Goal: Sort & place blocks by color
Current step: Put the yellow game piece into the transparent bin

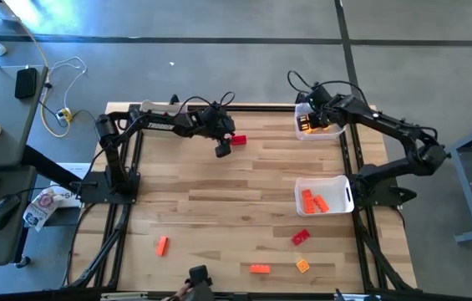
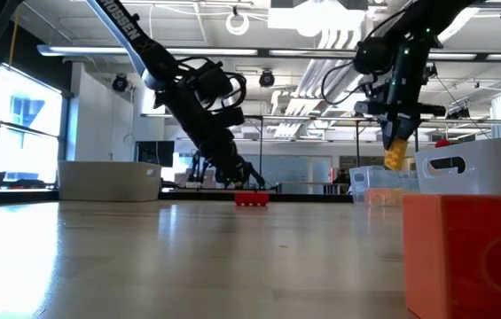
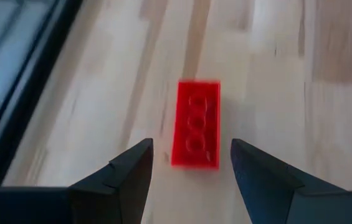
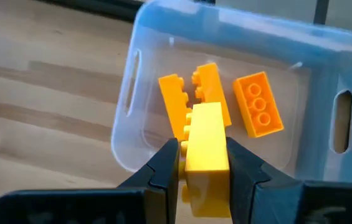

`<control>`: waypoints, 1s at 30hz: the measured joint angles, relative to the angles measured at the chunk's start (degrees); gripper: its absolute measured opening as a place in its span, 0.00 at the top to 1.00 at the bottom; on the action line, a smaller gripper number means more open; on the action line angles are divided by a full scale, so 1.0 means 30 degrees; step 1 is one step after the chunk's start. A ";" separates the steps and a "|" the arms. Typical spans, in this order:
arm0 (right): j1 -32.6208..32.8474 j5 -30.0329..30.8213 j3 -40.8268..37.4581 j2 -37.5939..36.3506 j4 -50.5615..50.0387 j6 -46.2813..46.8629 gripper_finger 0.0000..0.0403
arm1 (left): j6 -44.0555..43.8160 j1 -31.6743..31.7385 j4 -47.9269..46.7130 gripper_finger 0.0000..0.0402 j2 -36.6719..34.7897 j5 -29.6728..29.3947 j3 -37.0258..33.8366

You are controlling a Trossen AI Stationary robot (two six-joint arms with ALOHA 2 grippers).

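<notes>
Table: pale wood planks (image 1: 219, 201), workshop hall behind.
Left claw (image 3: 191, 163): part open, empty, above red block (image 3: 195, 123) lying flat near far edge.
Right claw (image 4: 204, 163): clamped on yellow block (image 4: 207, 149) above clear bin (image 4: 135, 37).
Handling: likely light, rigid, slick; pinch long sides.
Look: studded rectangular bricks.

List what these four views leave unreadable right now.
- Far bin, high view: the right gripper hangs over it and covers its contents; only the right wrist view shows three yellow-orange blocks inside.
- Yellow-orange block in the right gripper, right wrist view: its gripped sides are hidden by the fingers.
- Red block, left wrist view: blurred.
- Orange block, low view: cut off by the edge.
</notes>
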 joint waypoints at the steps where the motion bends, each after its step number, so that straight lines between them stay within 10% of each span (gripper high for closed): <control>1: -0.0133 -0.0067 0.0000 0.0269 -0.0010 -0.0262 0.82 | 0.0001 0.0077 -0.1098 0.50 0.0010 -0.0011 0.0476; 14: -0.0747 -0.0079 0.0000 0.3393 0.0196 -0.1571 0.81 | 0.1636 0.0187 -0.4965 0.50 0.0006 -0.0218 0.3357; 30: -0.0529 0.0289 0.0000 0.3522 0.0430 -0.2851 0.54 | 0.3936 0.0173 -0.4956 0.50 0.0006 0.0091 0.3357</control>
